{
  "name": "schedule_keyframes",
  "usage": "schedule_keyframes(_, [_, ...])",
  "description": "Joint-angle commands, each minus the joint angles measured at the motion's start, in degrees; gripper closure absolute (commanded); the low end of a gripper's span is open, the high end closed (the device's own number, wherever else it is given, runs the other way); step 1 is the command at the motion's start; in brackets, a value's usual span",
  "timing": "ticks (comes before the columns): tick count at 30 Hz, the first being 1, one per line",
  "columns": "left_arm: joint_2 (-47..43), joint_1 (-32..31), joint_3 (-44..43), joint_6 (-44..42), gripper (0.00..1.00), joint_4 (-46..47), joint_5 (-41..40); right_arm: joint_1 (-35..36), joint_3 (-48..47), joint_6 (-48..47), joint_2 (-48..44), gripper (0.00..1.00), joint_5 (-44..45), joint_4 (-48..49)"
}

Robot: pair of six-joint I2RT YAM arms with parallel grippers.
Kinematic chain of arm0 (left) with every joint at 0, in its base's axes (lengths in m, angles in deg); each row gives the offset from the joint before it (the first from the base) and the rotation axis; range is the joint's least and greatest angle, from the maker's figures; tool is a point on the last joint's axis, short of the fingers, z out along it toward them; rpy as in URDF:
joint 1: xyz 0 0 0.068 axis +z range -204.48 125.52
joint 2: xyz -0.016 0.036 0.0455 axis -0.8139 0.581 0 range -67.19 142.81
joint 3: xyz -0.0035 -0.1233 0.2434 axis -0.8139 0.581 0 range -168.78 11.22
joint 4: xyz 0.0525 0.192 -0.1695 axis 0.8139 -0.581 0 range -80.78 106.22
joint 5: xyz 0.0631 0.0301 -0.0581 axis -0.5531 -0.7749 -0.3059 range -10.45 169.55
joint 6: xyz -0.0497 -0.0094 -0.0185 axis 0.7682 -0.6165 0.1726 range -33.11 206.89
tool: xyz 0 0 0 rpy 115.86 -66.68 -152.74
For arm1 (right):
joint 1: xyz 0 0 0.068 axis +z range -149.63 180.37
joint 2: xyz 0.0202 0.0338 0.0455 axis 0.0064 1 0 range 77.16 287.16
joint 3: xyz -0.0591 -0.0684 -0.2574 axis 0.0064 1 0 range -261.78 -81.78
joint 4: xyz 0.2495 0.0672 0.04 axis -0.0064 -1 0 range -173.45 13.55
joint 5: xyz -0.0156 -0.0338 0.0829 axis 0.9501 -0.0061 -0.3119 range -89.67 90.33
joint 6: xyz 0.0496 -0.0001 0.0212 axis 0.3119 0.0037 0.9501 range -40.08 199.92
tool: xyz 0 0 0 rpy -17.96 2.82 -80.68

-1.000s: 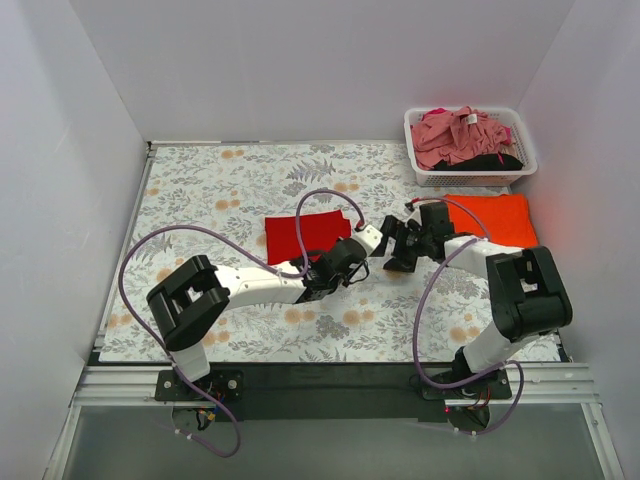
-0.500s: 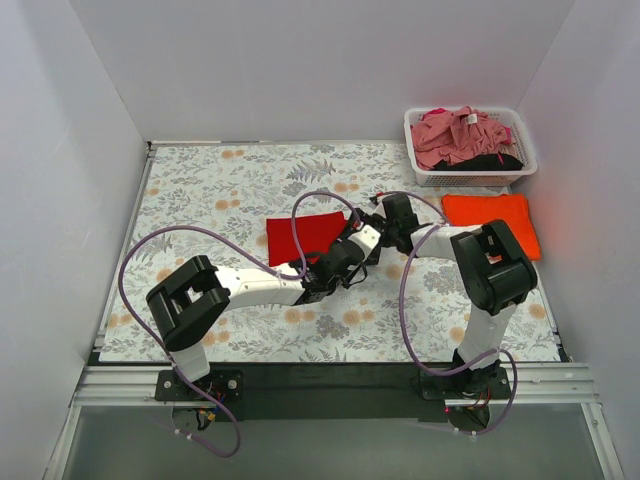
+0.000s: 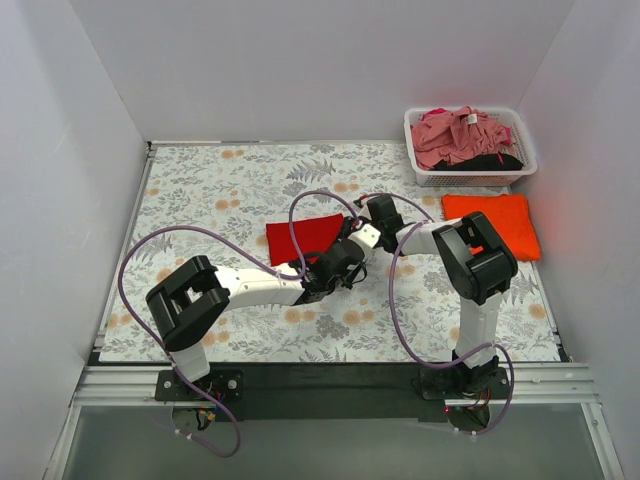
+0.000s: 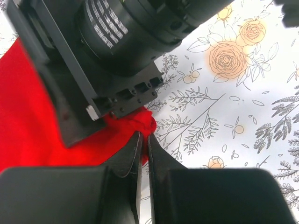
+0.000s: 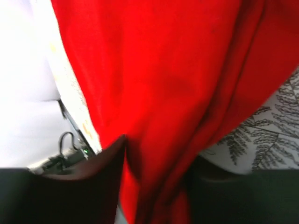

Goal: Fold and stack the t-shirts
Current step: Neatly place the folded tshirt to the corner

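The red t-shirt (image 3: 300, 236) lies folded in the middle of the floral cloth. My left gripper (image 3: 356, 232) is shut on its near right corner; in the left wrist view the jaws pinch a bunched red tip (image 4: 145, 125). Just beyond, my right gripper (image 3: 373, 212) has come in at the same right edge. In the right wrist view, a thick fold of red cloth (image 5: 163, 70) fills the gap between its fingers (image 5: 100, 179). The orange t-shirt (image 3: 491, 222) lies folded at the right. Pink (image 3: 458, 135) and black (image 3: 495, 160) t-shirts sit in the basket.
The white lattice basket (image 3: 521, 170) stands at the back right corner. White walls close the table on three sides. Purple cables (image 3: 310, 205) loop over both arms near the red t-shirt. The right arm's elbow (image 3: 470, 260) rises beside the orange t-shirt.
My right gripper swung left from beside the orange t-shirt to the red t-shirt's right edge, and its jaws closed in on the cloth. The left gripper held still.
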Motion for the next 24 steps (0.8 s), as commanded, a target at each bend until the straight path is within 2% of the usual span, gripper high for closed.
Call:
schedule_keyframes(1, [-4.1, -0.46, -0.69, 2.11, 1.0, 2.81, 2.34, 0.98, -0.08, -4.33, 1.71, 0.58, 2.64, -2.4])
schedule_keyframes(2, [-4.36, -0.46, -0.86, 2.46, 0.98, 2.64, 2.43, 0.89, 0.01, -5.31, 1.09, 0.7, 3.43, -3.27])
schedule_keyframes(4, [-4.97, -0.46, -1.13, 4.04, 0.9, 2.11, 2.52, 0.54, 0.19, -8.37, 0.21, 0.85, 4.31, -4.76])
schedule_keyframes(6, [-6.02, -0.46, -2.26, 5.54, 0.78, 0.02, 2.08, -0.25, 0.02, -10.75, -1.19, 0.99, 5.89, -7.91])
schedule_keyframes(11, [-9.28, 0.06, -6.31, 10.8, 0.52, -7.11, 0.76, -3.06, -1.48, -22.06, -5.49, 0.99, 10.1, -17.14])
schedule_keyframes(12, [-9.98, 0.5, -7.88, 11.51, 0.43, -10.34, 0.59, -3.5, -1.83, -24.02, -6.11, 0.99, 10.81, -18.99])
schedule_keyframes(14, [-12.26, 3.21, -9.3, 13.7, 0.33, -15.78, 0.84, -4.99, -3.41, -28.23, -7.69, 0.99, 13.43, -25.06])
schedule_keyframes(15, [-13.14, 4.71, -10.0, 14.33, 0.24, -17.73, 1.81, -5.35, -4.11, -32.0, -8.31, 0.99, 15.11, -27.08])
schedule_keyframes(19, [-15.96, 15.6, -13.86, 17.93, 0.11, -28.89, 4.71, -7.28, -7.63, -41.33, -10.25, 0.99, 22.84, -36.05])
schedule_keyframes(20, [-16.92, 20.32, -14.05, 18.28, 0.09, -32.31, 4.54, -8.15, -9.02, -42.83, -10.77, 0.99, 25.55, -38.76])
schedule_keyframes(24, [-18.77, 31.16, -12.3, 18.9, 0.07, -37.35, 5.68, -11.06, -11.06, -47.5, -12.18, 0.99, 31.38, -43.53])
